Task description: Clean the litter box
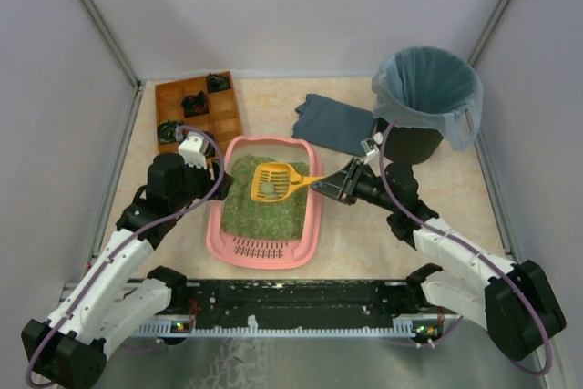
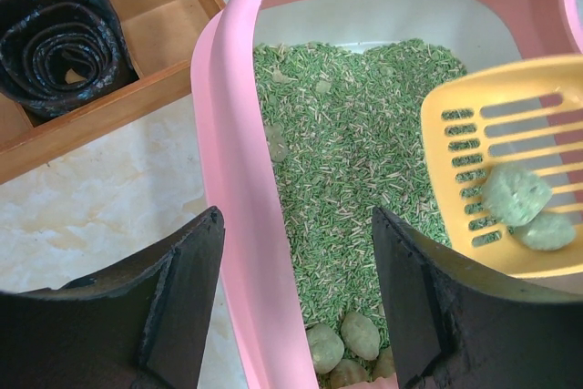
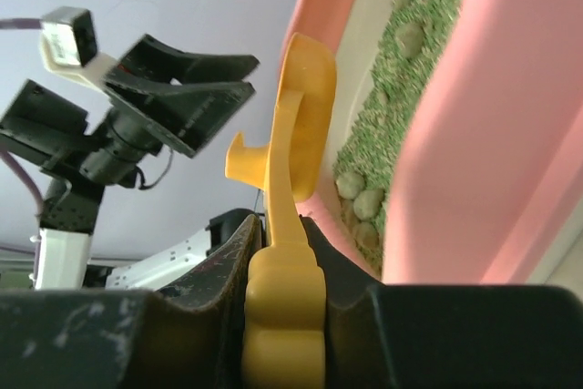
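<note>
The pink litter box [image 1: 311, 216] sits mid-table with green litter [image 1: 266, 209] and a slotted grille [image 1: 262, 248] at its near end. My right gripper [image 1: 330, 185] is shut on the handle of a yellow slotted scoop [image 1: 273, 181], held above the litter with two grey-green clumps [image 2: 528, 209] in it. The scoop also shows in the right wrist view [image 3: 296, 134]. My left gripper [image 2: 296, 307] is open, its jaws in the air above the box's left wall [image 2: 239, 225]. Several clumps [image 2: 344, 342] lie in the litter near that wall.
A black bin with a blue-grey bag [image 1: 428, 93] stands at the back right. A dark grey cloth [image 1: 335, 122] lies beside it. A brown wooden compartment tray [image 1: 199, 111] with black rolls [image 2: 59, 38] is at the back left.
</note>
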{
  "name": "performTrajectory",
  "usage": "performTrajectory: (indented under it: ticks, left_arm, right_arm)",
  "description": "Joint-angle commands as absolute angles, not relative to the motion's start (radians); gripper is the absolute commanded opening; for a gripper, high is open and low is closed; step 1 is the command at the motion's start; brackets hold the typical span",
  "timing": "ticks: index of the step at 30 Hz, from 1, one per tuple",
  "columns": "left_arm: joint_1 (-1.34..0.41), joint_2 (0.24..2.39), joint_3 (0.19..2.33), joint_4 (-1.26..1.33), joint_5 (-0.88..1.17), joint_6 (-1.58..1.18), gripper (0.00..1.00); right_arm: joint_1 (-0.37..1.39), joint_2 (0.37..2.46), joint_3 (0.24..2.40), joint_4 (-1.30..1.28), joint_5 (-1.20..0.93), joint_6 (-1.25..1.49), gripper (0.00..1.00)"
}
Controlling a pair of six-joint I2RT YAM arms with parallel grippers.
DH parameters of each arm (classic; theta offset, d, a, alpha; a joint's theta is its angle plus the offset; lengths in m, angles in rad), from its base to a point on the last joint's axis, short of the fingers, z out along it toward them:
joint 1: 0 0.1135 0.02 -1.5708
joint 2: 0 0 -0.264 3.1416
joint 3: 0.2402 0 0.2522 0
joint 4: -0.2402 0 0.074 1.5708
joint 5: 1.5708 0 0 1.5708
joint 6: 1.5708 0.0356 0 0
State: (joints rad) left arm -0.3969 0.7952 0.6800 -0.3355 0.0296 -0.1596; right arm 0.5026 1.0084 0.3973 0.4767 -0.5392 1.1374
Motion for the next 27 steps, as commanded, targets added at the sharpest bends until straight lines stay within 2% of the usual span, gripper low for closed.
performTrajectory:
  ticks: [1, 6, 11, 21, 27]
  left_arm:
    - [-0.394, 0.792, 0.678, -0.316, 0.037, -0.159, 0.72]
    - [-0.393, 0.787, 0.678, -0.319, 0.033, -0.159, 0.72]
    - [-0.394, 0.787, 0.677, -0.318, 0.033, -0.16, 0.72]
    - [-0.394, 0.786, 0.678, -0.318, 0.033, -0.16, 0.72]
    - [-0.394, 0.788, 0.678, -0.319, 0.03, -0.159, 0.72]
  right_arm:
    - [0.487, 0.951, 0.569, 0.381, -0.505, 1.047, 0.0]
    - [0.38, 0.923, 0.69, 0.295, -0.512, 1.048, 0.0]
    - [0.179, 0.897, 0.797, 0.218, -0.527, 1.094, 0.0]
    - [-0.237, 0.904, 0.857, 0.303, -0.564, 1.283, 0.0]
    - [-0.318, 0.942, 0.954, 0.239, -0.527, 1.194, 0.0]
